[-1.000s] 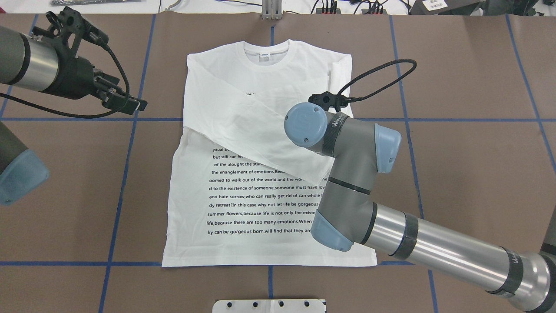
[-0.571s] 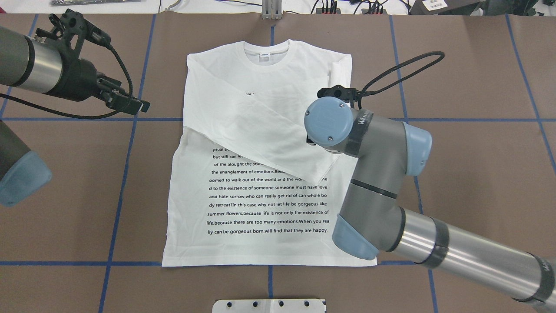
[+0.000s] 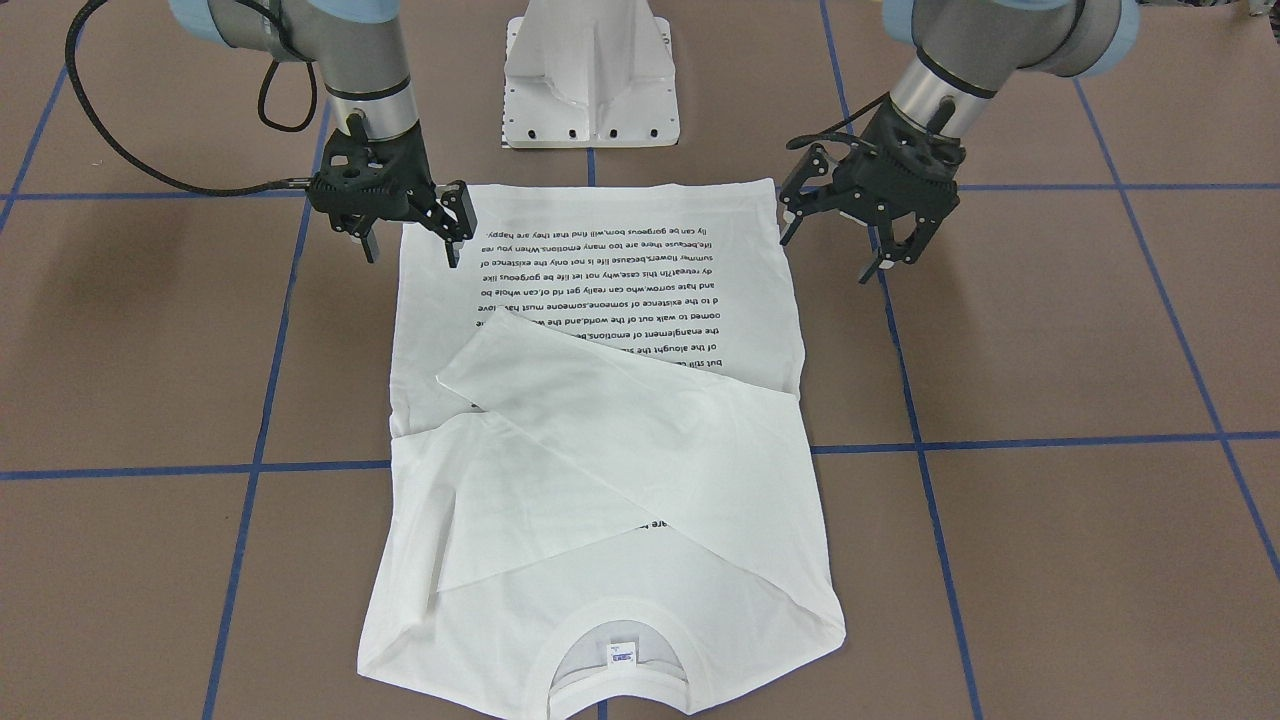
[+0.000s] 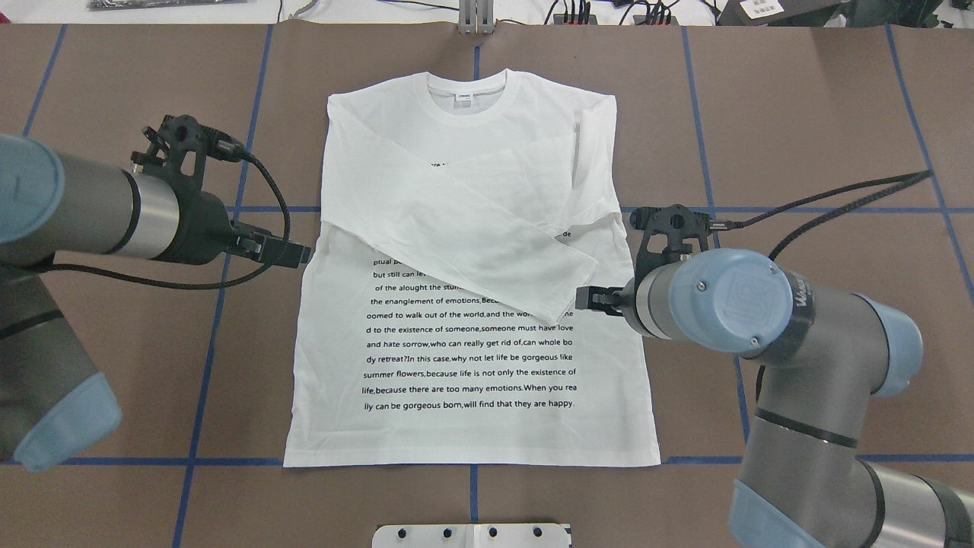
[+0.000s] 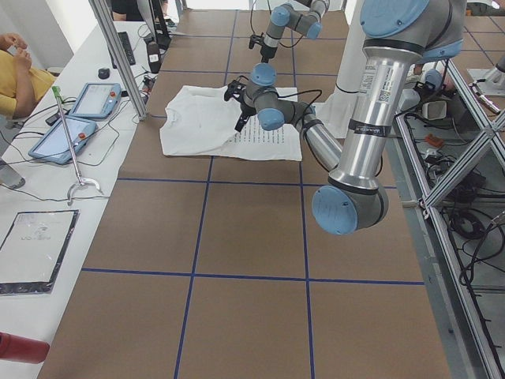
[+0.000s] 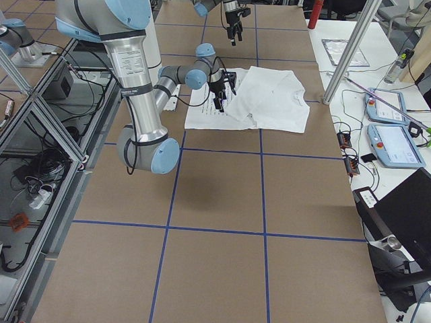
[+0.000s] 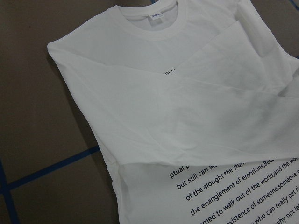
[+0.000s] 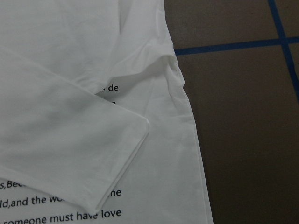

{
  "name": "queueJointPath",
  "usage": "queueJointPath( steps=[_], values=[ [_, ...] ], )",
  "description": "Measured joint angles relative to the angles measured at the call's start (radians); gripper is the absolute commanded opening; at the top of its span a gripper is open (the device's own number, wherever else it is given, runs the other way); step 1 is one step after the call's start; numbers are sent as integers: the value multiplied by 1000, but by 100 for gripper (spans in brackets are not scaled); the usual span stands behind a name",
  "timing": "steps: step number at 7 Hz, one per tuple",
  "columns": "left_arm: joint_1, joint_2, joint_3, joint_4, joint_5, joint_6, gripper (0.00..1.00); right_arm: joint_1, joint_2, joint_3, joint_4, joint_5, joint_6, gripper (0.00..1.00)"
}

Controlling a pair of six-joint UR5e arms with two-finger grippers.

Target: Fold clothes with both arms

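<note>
The white long-sleeved T-shirt (image 4: 472,342) lies flat on the brown table, collar (image 4: 466,87) away from the robot, black text block facing up. Both sleeves are folded across the chest, and the top sleeve's cuff (image 4: 567,293) lies near the shirt's right edge. My left gripper (image 4: 297,255) hovers open and empty beside the shirt's left edge at about sleeve height; it is also seen in the front view (image 3: 850,250). My right gripper (image 4: 586,298) is open and empty above the shirt's right edge next to the cuff, and shows too in the front view (image 3: 412,258).
Blue tape lines (image 4: 221,304) divide the table into squares. The white pedestal base (image 3: 590,80) stands at the near edge behind the hem. Cables and plugs lie along the far edge (image 4: 578,11). A side bench holds tablets (image 5: 79,118), and a person's arm (image 5: 16,63) shows there.
The right arm has pulled back from over the shirt's chest to its right edge. The left gripper has come down and inward to the shirt's left edge. The shirt has not moved.
</note>
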Motion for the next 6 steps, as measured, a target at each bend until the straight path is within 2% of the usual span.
queueJointPath(
  steps=[2, 4, 6],
  values=[
    [193, 91, -67, 0, 169, -178, 100, -125, -117, 31, 91, -108, 91, 100],
    [335, 142, -71, 4, 314, -305, 99, -183, -154, 57, 103, -150, 126, 100],
    [387, 165, -40, 6, 353, -352, 89, -191, -158, 61, 103, -156, 131, 100]
  ],
)
